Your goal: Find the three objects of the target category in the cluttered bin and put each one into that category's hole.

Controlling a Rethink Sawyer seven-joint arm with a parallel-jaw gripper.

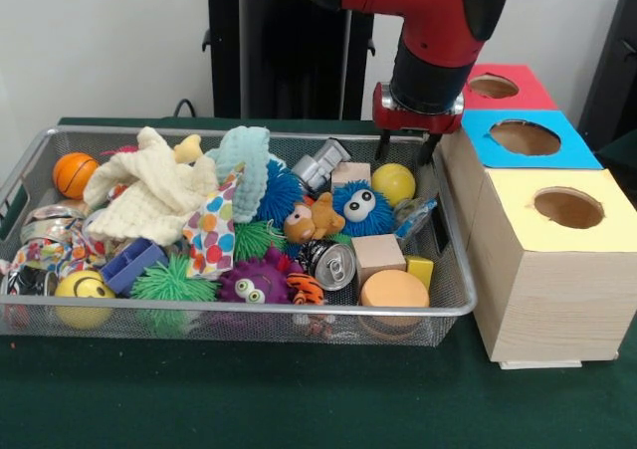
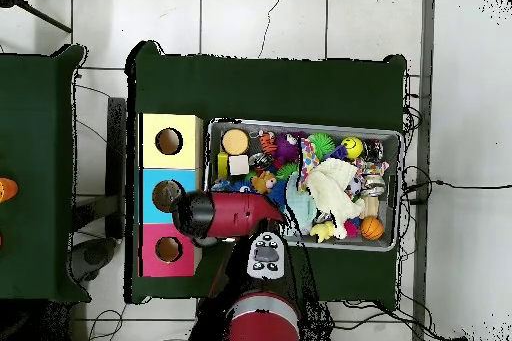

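Observation:
The silver wire mesh bin [image 1: 249, 310] lies on the green table, packed with toys. It also shows in the overhead view [image 2: 395, 192]. My gripper [image 1: 406, 152] hangs over the bin's far right corner, beside the blue-topped box [image 1: 526, 137]. It looks open, with nothing between its fingers. A yellow ball [image 1: 394, 183] lies just below it, next to a blue fuzzy ball with eyes [image 1: 360, 208]. In the overhead view the arm [image 2: 225, 214] hides the gripper.
Three wooden boxes with holes stand right of the bin: red top [image 1: 495, 87], blue top, yellow top [image 1: 567, 208]. The bin holds a cream cloth [image 1: 149, 195], a silver can [image 1: 333, 265], a wooden block [image 1: 378, 255], an orange disc [image 1: 394, 292] and a small basketball [image 1: 74, 173].

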